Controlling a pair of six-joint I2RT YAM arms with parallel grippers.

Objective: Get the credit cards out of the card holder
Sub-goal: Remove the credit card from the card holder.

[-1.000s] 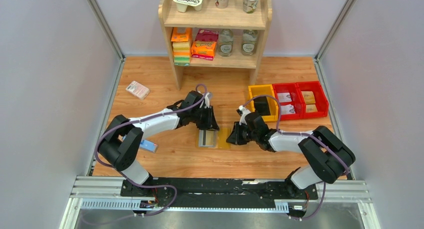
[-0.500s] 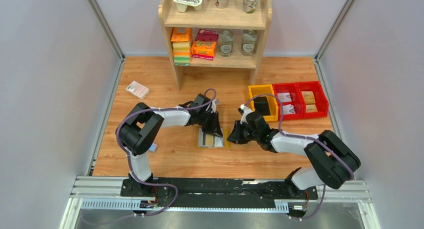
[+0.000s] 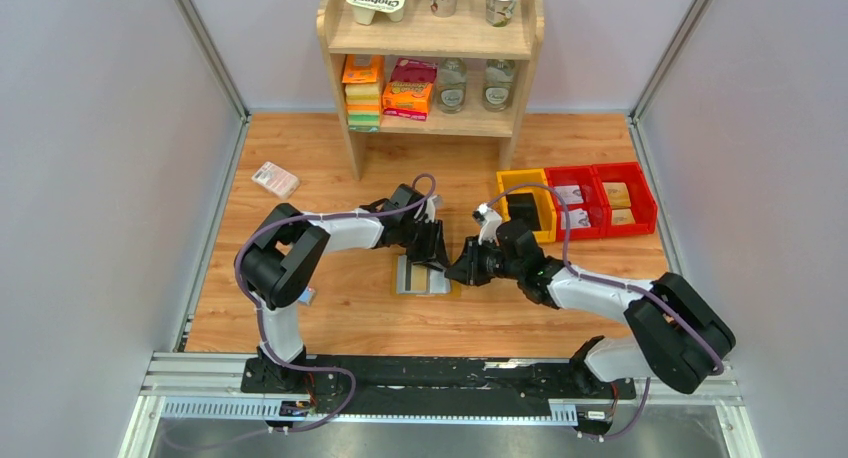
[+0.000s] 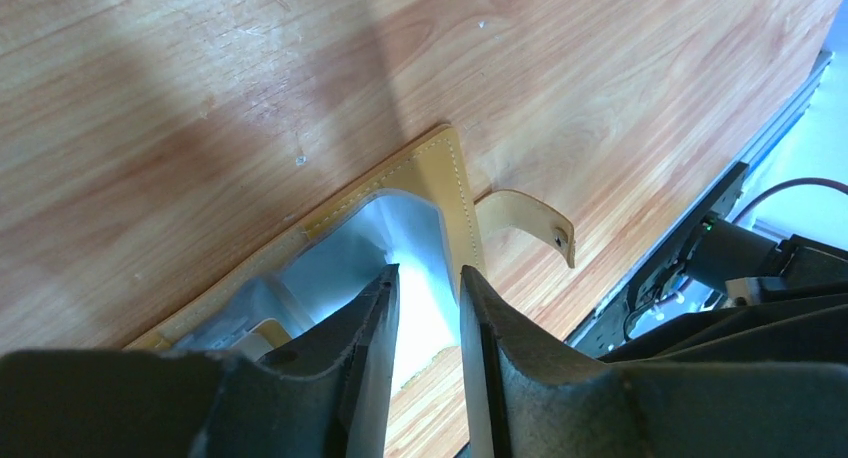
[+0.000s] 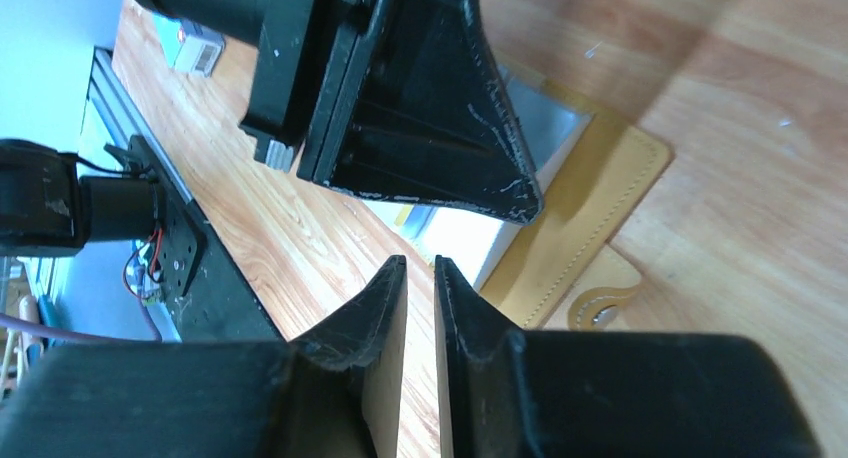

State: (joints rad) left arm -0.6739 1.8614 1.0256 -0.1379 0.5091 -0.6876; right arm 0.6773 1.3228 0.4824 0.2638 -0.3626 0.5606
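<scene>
Down on the light wooden table [image 3: 330, 158], the flat tan-brown leather-like folding card holder [image 3: 418, 281] lies spread open in the middle, between the two arms, inner side up. The left gripper [image 4: 427, 274] is right on top of it. Both black fingertips come down onto the grey-blue inner panel, close to a stitched tan corner. Its jaws stand a narrow way apart, and only the pale panel shows through the gap, with nothing seen pinched between them.

Over to the right gripper [image 5: 420, 268]: it hangs low at the holder's right edge, nose to nose with the left one, the two almost meeting in the overhead view. Whether its tips touch the leather I cannot tell. Its jaws show a thin slit, released, with nothing in it.

Now the holder itself. It has a tan rim with a neat line of pale stitching and rounded corners, and glossy grey-blue panels inside that catch the light. A short tan closing strap [image 4: 528, 216] with a small metal snap curls up off the table from the holder's edge. From the right wrist, a white strip and a speck of yellow show at the panel beneath the left gripper's finger. Whether those are cards I cannot tell.
</scene>
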